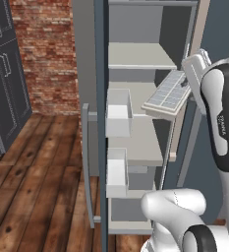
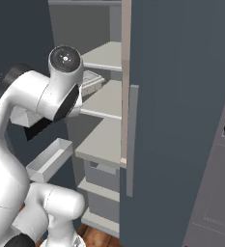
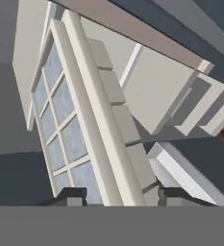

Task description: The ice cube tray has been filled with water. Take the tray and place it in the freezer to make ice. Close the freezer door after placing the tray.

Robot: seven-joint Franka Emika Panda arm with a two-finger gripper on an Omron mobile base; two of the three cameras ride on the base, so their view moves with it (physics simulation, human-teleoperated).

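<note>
- The freezer (image 1: 135, 142) stands open: a tall slate-blue compartment with flat grey shelves stacked inside, smooth and matte.
- The freezer door (image 1: 100, 123) is swung wide, seen nearly edge-on in the left base view, with a long grey vertical handle (image 1: 86, 162) along its outer side.
- Two white box-shaped door bins (image 1: 118, 113) hang on the door's inner face, one above the other; I see nothing in either of them.
- The ice cube tray (image 1: 167, 93) is a flat pale grey-white rectangle with a grid of small square cells that look glassy and bluish in the hand view.
- The tray is held tilted in the air at the freezer's opening, level with the middle shelves, its far end reaching over a shelf edge.
- The claw (image 3: 118, 194) is set wide on the tray's near end, one dark fingertip on each side of it.
- Left of the door, a red brick wall (image 1: 47, 54) rises over a dark plank floor (image 1: 32, 182).
</note>
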